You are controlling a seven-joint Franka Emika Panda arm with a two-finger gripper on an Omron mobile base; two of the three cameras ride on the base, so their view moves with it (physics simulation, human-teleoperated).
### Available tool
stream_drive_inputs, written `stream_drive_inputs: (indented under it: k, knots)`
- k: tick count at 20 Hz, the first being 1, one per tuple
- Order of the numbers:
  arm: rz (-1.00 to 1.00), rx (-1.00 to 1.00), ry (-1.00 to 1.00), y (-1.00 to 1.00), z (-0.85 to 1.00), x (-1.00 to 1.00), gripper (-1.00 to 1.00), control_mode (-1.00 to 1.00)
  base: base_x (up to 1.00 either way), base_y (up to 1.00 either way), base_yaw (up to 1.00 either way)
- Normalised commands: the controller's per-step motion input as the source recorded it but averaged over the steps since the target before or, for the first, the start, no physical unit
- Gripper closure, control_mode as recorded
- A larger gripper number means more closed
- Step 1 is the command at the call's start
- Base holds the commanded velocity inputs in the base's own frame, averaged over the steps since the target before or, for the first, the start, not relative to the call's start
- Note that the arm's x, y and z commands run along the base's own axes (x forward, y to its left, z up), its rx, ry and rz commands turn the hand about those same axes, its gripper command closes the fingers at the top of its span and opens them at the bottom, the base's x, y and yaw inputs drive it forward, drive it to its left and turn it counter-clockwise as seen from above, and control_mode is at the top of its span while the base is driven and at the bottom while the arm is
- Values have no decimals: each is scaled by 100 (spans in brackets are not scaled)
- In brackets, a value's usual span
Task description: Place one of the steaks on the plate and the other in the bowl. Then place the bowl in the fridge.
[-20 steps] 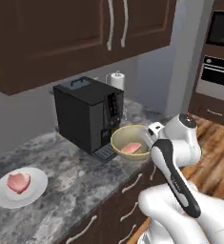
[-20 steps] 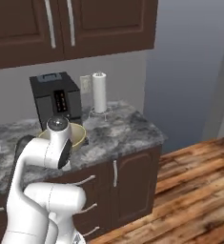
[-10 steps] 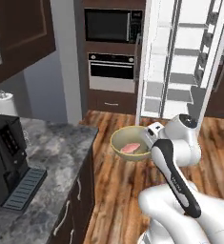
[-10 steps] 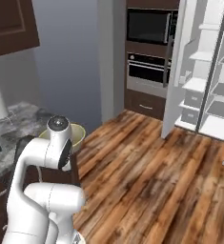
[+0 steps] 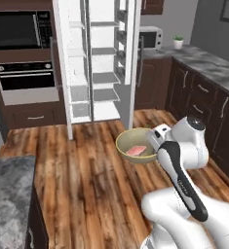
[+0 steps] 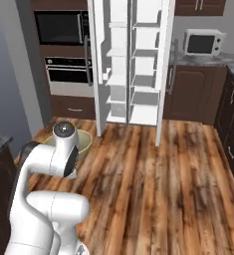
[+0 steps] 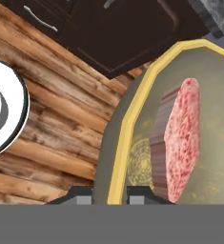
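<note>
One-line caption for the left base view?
Gripper holds the bowl with a steak above the wood floor, facing the open fridge.

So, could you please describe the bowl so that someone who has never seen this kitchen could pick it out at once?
Start at the tall open fridge with white shelves at the back of the room. In front of it, above the wooden floor, the white arm's gripper is shut on the rim of a round yellowish-tan bowl. It is the only dish here, with a pinkish-red steak inside.

Bowl [image 5: 136,145]: yellowish-tan, pale rim, upright, held up over wood floor w/ one pinkish-red steak [image 5: 136,150] lying flat inside. Fridge [image 5: 94,63]: far side, both doors open, white shelves bare.
</note>
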Motion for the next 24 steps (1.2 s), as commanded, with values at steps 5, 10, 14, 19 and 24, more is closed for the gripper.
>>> stream_drive_inputs:
  k: [5, 10, 14, 19, 24]
  knots:
    - [0, 0, 0, 0, 0, 0, 100, 100, 78, 43, -47]
    - [0, 0, 0, 0, 0, 0, 100, 100, 81, 62, -39]
    - [0, 0, 0, 0, 0, 0, 100, 100, 75, 80, -34]
    - [0, 0, 0, 0, 0, 0, 100, 100, 88, 74, -23]
    - [0, 0, 0, 0, 0, 0, 100, 100, 71, 84, -13]
